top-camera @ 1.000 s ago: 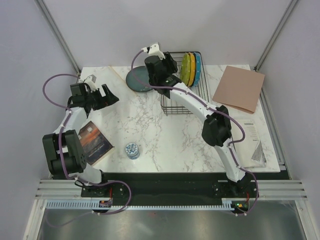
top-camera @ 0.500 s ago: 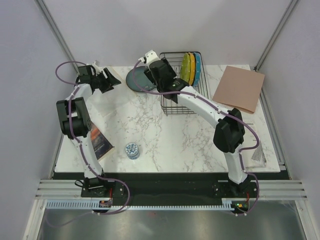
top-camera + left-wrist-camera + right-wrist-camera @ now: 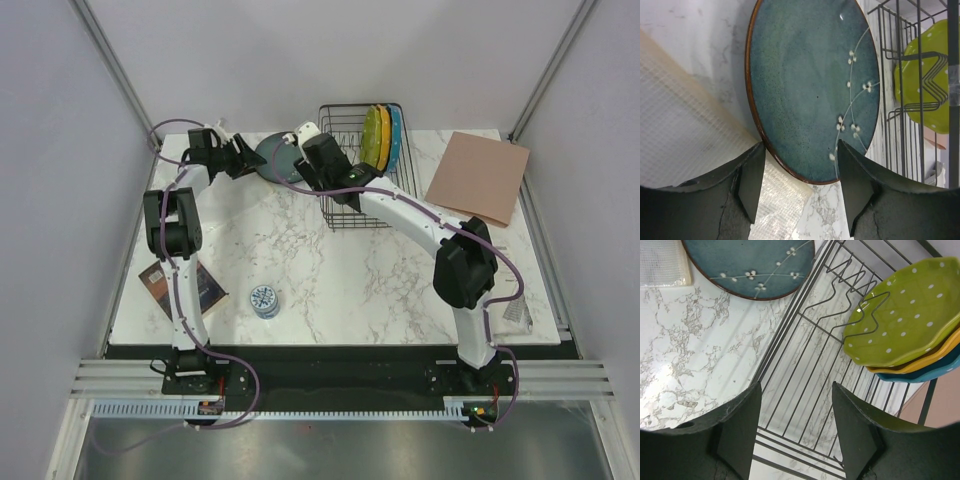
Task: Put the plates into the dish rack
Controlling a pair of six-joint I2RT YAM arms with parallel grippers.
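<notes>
The dark teal-grey plate (image 3: 810,85) lies flat at the back of the marble table (image 3: 330,270), partly on a white mesh mat (image 3: 690,125). My left gripper (image 3: 800,170) is open, its fingers on either side of the plate's near rim, gripping nothing. In the top view this gripper (image 3: 250,158) sits just left of the teal plate (image 3: 275,155). The black wire dish rack (image 3: 365,190) holds the lime-green (image 3: 910,315), orange (image 3: 942,356) and blue (image 3: 920,375) plates on edge. My right gripper (image 3: 797,390) hangs open and empty over the rack's left floor wires (image 3: 805,365).
A book (image 3: 180,285) lies at the front left with a small patterned tin (image 3: 265,300) beside it. A brown board (image 3: 478,177) lies at the back right and a printed sheet (image 3: 505,280) near the right edge. The right arm spans the table's middle.
The left arm swung from the table's left side to the back, up to the teal plate, and its jaws narrowed. The right gripper shifted slightly at the rack's left side.
</notes>
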